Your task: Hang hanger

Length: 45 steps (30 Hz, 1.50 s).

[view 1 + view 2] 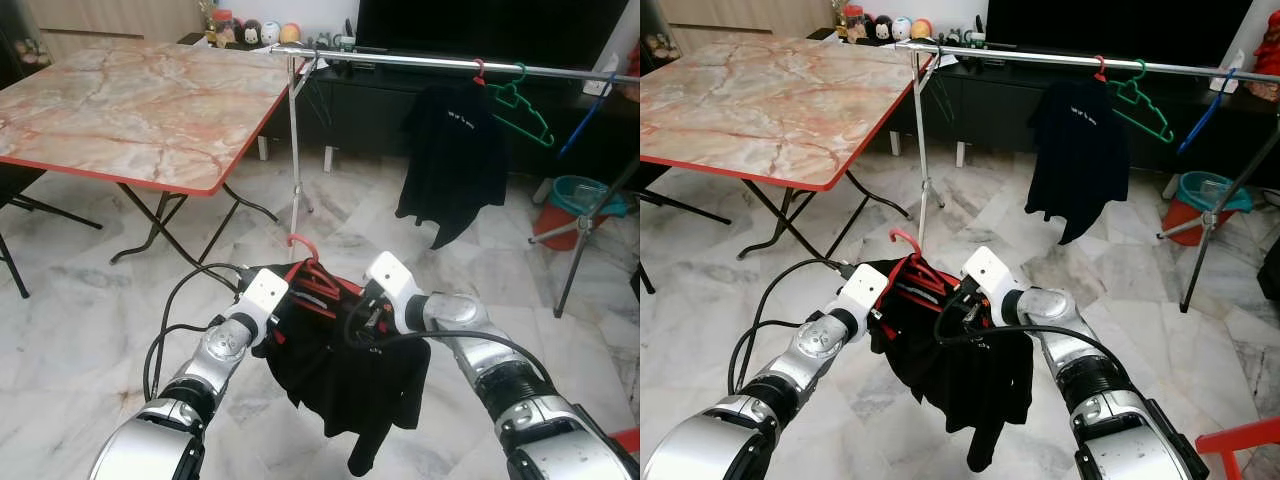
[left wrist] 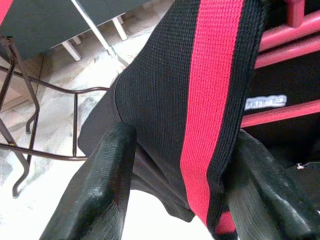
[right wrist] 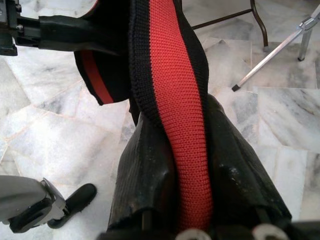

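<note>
The right gripper held a black garment (image 1: 345, 385) with a red-striped collar, draped on a red hanger (image 1: 312, 278), low over the marble floor (image 1: 90, 310). The left gripper (image 2: 180, 165) had its fingers open around the collar's rib; the right gripper (image 3: 192, 170) was clenched on the same striped band. Beyond stood a clothes rail (image 1: 420, 62) (already carrying a black shirt (image 1: 452, 160) and a green hanger (image 1: 520, 105)), beside a marble-topped folding table (image 1: 130, 110).
</note>
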Motion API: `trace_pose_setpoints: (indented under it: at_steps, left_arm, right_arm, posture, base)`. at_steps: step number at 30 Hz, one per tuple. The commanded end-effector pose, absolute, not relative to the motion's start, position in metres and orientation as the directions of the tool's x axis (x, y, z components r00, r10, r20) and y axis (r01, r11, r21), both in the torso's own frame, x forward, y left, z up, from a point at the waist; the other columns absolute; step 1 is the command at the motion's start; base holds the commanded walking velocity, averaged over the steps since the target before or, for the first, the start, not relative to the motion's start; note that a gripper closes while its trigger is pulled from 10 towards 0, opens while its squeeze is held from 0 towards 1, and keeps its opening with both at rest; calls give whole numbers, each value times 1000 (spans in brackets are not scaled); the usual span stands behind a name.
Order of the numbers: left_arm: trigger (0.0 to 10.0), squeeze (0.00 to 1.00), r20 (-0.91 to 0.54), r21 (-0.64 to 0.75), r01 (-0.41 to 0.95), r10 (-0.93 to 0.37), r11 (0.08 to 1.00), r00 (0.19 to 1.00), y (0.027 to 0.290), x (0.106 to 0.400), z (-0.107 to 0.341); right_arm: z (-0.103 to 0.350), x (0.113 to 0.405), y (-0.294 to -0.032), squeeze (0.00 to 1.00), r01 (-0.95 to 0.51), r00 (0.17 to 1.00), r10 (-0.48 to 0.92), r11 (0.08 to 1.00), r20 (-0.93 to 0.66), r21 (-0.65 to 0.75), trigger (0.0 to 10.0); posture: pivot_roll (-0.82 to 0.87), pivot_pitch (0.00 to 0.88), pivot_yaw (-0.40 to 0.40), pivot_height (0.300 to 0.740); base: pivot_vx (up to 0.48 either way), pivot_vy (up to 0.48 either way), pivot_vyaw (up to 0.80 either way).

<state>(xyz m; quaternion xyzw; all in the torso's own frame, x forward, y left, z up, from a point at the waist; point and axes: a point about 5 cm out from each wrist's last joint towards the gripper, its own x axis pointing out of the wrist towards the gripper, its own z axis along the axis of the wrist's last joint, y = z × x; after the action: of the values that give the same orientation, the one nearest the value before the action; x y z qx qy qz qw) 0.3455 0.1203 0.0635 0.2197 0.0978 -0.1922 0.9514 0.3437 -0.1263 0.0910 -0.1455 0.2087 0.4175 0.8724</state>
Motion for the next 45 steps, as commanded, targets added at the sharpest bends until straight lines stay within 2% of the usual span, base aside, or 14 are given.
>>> trace_pose_setpoints:
  at_steps: [1,24,30,31,38,45]
  left_arm:
    - [0,0,-286,386,419,-325,822,901,120,343,59]
    - [0,0,-330,446,415,-286,793,900,129,341,54]
    - [0,0,-330,487,386,-244,783,912,137,343,55]
    - [0,0,-340,528,380,-221,759,914,141,344,55]
    - [0,0,-391,641,382,-145,665,909,154,341,47]
    - [0,0,-456,681,427,-112,596,883,160,335,37]
  right_arm:
    - [103,347,-125,0,-792,578,679,601,-452,-110,10000]
    - [99,343,-133,0,-791,582,637,588,-506,-170,10000]
    - [96,342,-143,0,-814,560,589,521,-582,-256,10000]
    - [95,341,-151,0,-827,548,549,470,-631,-309,10000]
    - [97,342,-173,0,-832,547,430,370,-718,-413,10000]
    - [111,348,-183,0,-810,585,408,347,-701,-474,10000]
  posture:
    - [90,0,-33,740]
    - [100,0,-33,740]
    - [101,0,-35,740]
    - [101,0,-37,740]
    - [96,0,-36,740]
    - [97,0,-36,740]
  base:
    - [0,0,0]
    - [0,0,0]
    - [0,0,0]
    - [0,0,0]
    - [0,0,0]
    - [0,0,0]
